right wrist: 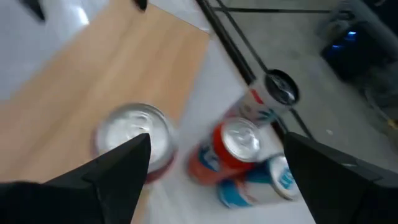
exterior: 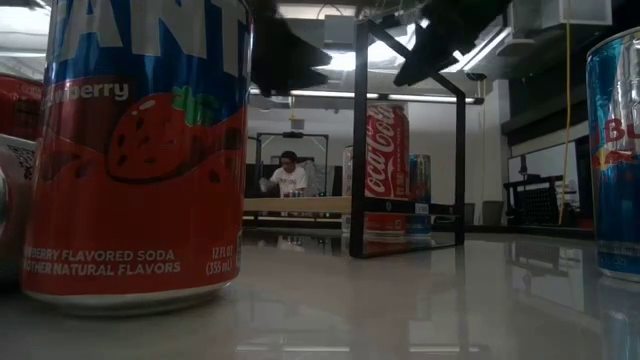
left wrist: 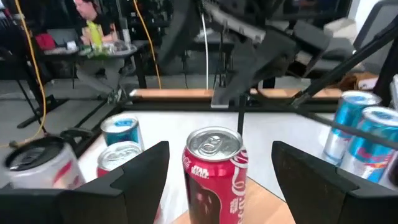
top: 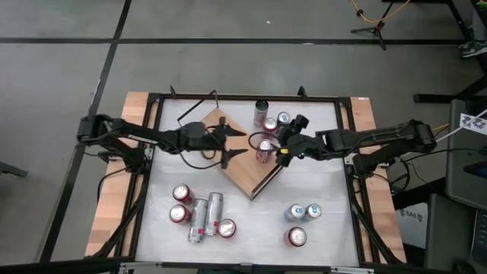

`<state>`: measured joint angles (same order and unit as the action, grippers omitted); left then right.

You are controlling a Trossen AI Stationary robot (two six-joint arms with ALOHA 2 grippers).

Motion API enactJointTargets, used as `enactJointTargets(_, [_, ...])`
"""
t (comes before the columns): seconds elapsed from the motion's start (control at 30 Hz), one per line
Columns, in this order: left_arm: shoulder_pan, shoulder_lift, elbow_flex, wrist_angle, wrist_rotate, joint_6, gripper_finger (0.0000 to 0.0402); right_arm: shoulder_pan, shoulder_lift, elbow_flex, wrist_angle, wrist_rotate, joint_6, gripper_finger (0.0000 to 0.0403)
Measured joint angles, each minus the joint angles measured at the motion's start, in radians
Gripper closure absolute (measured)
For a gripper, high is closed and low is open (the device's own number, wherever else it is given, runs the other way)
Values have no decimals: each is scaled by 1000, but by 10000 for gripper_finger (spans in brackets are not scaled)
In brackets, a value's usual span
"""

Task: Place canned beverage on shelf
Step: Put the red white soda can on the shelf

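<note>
Standing upright on shelf (top: pixel 236 164) — red can (top: pixel 264 151); right pincer (top: pixel 280 147) apart beside it, left pincer (top: pixel 230 144) apart.

The big red strawberry-soda can (exterior: pixel 140 150) is cut off by the low view's top edge — its brand name incomplete. The right wrist view smears the silver-topped red can (right wrist: pixel 134 140) on the light-brown wooden shelf (right wrist: pixel 81 74) — label unreadable.

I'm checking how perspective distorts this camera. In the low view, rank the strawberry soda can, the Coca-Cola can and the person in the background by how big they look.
1. Strawberry soda can, largest, but only because it is nearest the camera.
2. Coca-Cola can, farther back on the shelf.
3. Person, smallest, far across the room.
</note>
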<state>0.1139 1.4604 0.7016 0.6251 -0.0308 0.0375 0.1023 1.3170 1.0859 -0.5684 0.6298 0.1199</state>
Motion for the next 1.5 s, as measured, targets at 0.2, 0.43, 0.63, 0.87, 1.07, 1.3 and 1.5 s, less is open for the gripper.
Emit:
enactJointTargets(0.2, [0, 133, 96, -110, -4, 0, 125, -65, 1, -2, -79, -34, 3, 45])
enactJointTargets(0.43, [0, 208, 107, -133, -4, -1, 125, -166, 1, -2, -72, -167, 2, 45])
enactJointTargets(0.63, [2, 215, 107, -137, -36, -1, 125, -183, 26, -2, -66, -221, -9, 45])
enactJointTargets(0.87, [2, 215, 107, -139, -88, 0, 125, -181, 92, 1, -43, -238, -42, 45])
enactJointTargets(1.07, [10, 215, 107, -138, -99, 0, 125, -181, 105, 2, -8, -252, -44, 45])
enactJointTargets(1.3, [20, 215, 107, -138, -109, -1, 125, -182, 103, -2, -13, -262, -50, 45])
enactJointTargets(1.5, [24, 215, 107, -138, -113, -1, 125, -182, 103, -2, -14, -268, -50, 45])
